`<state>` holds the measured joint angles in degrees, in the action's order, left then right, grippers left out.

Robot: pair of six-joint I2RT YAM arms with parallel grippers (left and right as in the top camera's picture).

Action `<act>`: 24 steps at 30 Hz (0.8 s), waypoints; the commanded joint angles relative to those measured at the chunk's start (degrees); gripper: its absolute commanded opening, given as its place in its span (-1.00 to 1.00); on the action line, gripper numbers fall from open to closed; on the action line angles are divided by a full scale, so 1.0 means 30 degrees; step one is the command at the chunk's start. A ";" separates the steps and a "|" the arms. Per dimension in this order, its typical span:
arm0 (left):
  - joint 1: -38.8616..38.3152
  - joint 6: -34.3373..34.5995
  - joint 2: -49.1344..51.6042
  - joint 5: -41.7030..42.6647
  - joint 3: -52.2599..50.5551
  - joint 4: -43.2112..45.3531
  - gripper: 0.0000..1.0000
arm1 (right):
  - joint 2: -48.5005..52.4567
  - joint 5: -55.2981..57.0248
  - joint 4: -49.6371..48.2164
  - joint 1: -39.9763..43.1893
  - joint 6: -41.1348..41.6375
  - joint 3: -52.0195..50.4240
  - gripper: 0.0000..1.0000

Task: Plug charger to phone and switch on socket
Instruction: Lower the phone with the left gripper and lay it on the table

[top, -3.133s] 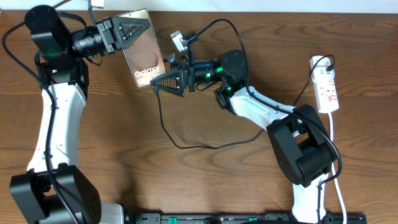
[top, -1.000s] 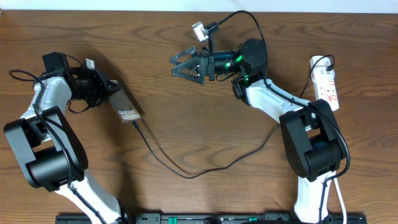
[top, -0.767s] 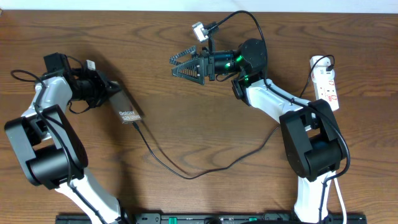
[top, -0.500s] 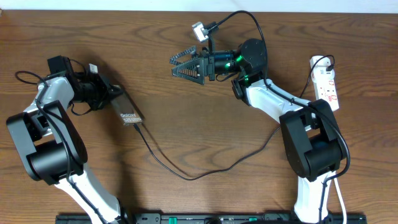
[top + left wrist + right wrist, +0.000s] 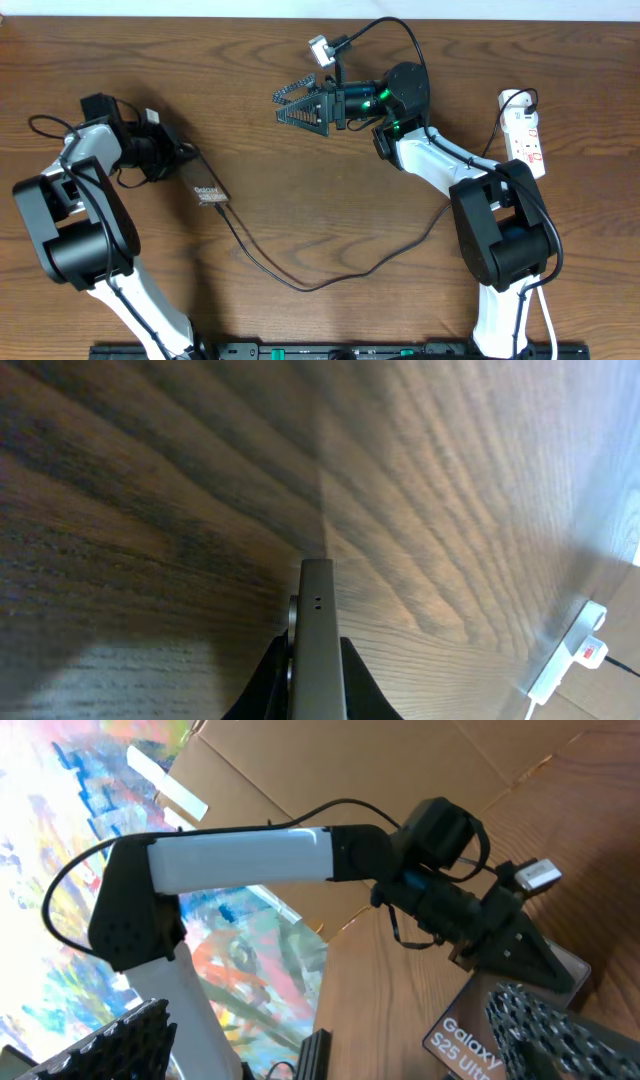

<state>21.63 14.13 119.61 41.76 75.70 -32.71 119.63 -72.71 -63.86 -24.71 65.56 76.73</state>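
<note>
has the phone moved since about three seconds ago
Yes. In the overhead view the phone has gone left and lower in the picture, farther from the socket, which has stayed put.

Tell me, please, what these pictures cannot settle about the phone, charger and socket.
Whether the socket is switched on: too small overhead, blurred at the left wrist view's edge.
Whether the charger tip sits fully in the phone: too small overhead.
Where the charger runs toward the socket: hidden beneath the right arm overhead.
</note>
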 commanded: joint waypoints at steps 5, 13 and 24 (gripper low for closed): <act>-0.0073 -0.0277 0.0189 0.0168 0.0153 -0.0124 -0.85 | -0.0124 -0.0175 0.0007 0.0044 -0.0022 0.0313 0.99; -0.0073 -0.0262 0.0189 -0.0153 0.0153 -0.0248 -0.78 | -0.0124 -0.0168 0.0007 0.0044 -0.0015 0.0313 0.98; -0.0073 -0.0262 0.0189 -0.0153 0.0153 -0.0452 -0.68 | -0.0124 -0.0175 0.0007 0.0044 -0.0015 0.0313 0.98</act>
<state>21.63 13.50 119.85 41.65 75.70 -33.47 119.63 -72.73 -63.86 -24.71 65.56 76.73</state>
